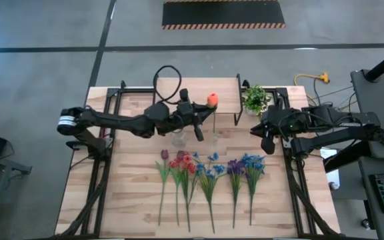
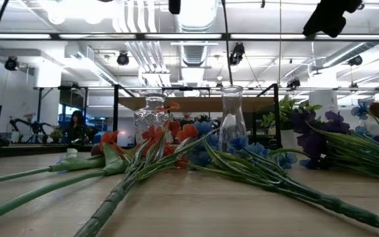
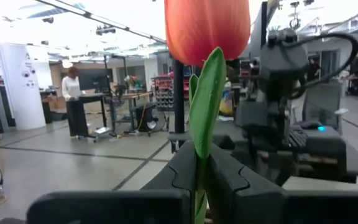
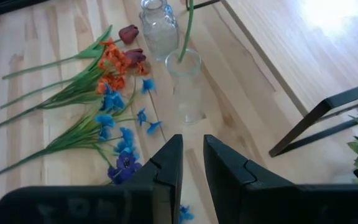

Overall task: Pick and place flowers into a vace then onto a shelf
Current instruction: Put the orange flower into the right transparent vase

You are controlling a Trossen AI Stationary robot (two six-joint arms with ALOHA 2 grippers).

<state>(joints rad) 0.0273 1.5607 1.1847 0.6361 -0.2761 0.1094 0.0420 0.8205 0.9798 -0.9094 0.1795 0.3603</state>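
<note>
My left gripper (image 1: 197,129) reaches to the table's middle and is shut on an orange-red tulip (image 1: 213,100) (image 3: 207,28). The tulip's green stem (image 4: 188,25) slants down into a tall clear vase (image 4: 188,81) (image 2: 232,122). A round textured glass vase (image 4: 157,28) (image 2: 151,118) stands next to it. The other flowers (image 1: 209,173), with red, orange, blue and purple heads, lie in a row on the table. The shelf (image 1: 225,90) (image 2: 196,104) stands behind the vases. My right gripper (image 1: 270,143) (image 4: 192,168) hovers right of the vases, narrowly open and empty. My left gripper pinches the tulip's green stem (image 3: 199,190) between its two fingers, below the head and the long leaf. The fingers lie across the stem. The flower is lifted off the table, and its lower stem end (image 4: 182,57) reaches into the tall vase's mouth.
A small leafy potted plant (image 1: 254,99) sits at the far right, by the shelf's black leg (image 4: 322,118). Bare tabletop lies between the vases and the flower row. People stand in the room beyond the table.
</note>
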